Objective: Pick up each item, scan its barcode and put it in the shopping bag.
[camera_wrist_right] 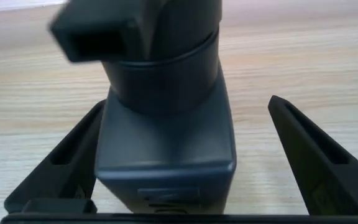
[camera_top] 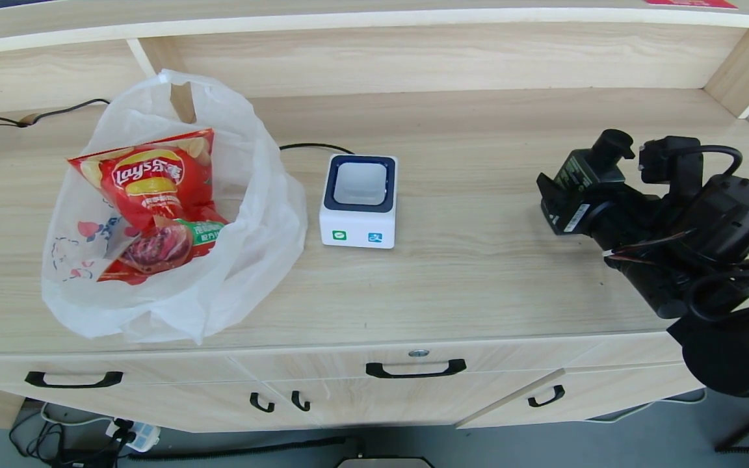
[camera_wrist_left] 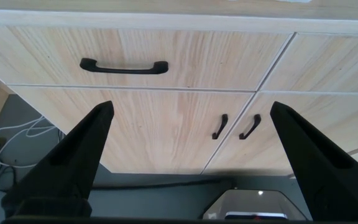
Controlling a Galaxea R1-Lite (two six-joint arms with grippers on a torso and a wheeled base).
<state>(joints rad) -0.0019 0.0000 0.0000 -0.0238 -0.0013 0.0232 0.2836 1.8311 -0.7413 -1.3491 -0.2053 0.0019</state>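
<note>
Squarely at the middle of a pale wood-grain worktop [camera_top: 478, 286] sits the white box scanner [camera_top: 357, 200], its dark-rimmed window facing up. A black cable [camera_top: 309, 146] runs from behind the scanner left toward the shopping bag. Below the scanner, the front of the unit carries a drawer with a black drawer handle [camera_top: 415, 370], and more such handles line the fronts to either side. On the grey floor [camera_top: 543, 442], down and to the left of the scanner, lies a white power strip [camera_top: 134, 435] among loose leads.

Left of the scanner and just beside it, the white plastic shopping bag [camera_top: 264, 214] stands open on the worktop. Inside it a red crisp packet [camera_top: 150, 179] leans upright, and a red-and-green packet [camera_top: 160, 250] lies against the crisp packet's lower edge.

Well to the right of the scanner, a black bottle [camera_top: 579, 192] with a white label sits between the fingers of the right hand [camera_wrist_right: 185, 102]. The fingers stand apart: one lies against the bottle's side and the other is clear of it. The bottle rests on the worktop.

The left hand [camera_wrist_left: 191, 109], fingers wide apart and holding nothing, hangs lower than the scanner and faces the drawer fronts.
</note>
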